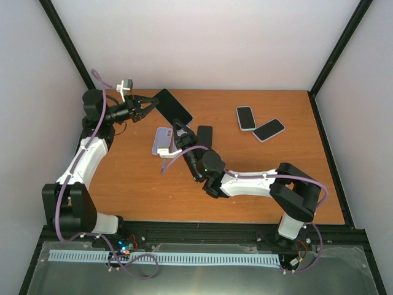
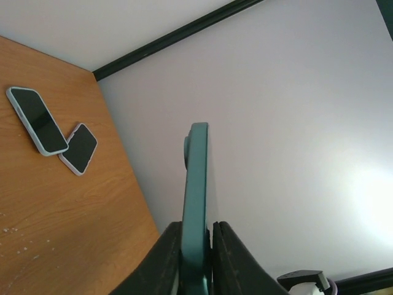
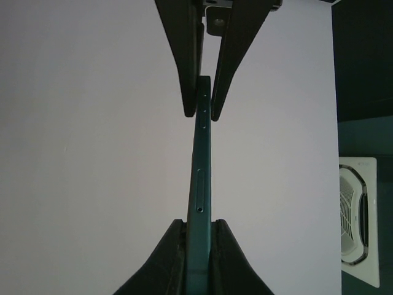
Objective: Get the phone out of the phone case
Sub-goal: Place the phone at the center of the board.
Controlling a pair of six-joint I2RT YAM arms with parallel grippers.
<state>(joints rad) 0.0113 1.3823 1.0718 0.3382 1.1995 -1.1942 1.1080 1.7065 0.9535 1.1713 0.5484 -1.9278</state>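
A bare dark teal phone (image 1: 174,106) hangs in the air over the back left of the table, held at both ends. My left gripper (image 1: 151,106) is shut on its left end. In the left wrist view the phone (image 2: 198,184) stands edge-on between the jaws of the left gripper (image 2: 196,226). My right gripper (image 1: 180,126) is shut on the phone's near end; in the right wrist view it (image 3: 199,222) clamps the phone (image 3: 200,178), and the left fingers (image 3: 187,61) pinch the far end. A lilac phone case (image 1: 163,140) lies on the table below.
A dark flat phone-shaped item (image 1: 204,136) lies beside the lilac case, under the right arm. Two phones in light cases (image 1: 245,117) (image 1: 268,129) lie at the back right, also seen in the left wrist view as phones (image 2: 37,120) (image 2: 80,148). White walls close off the back and sides.
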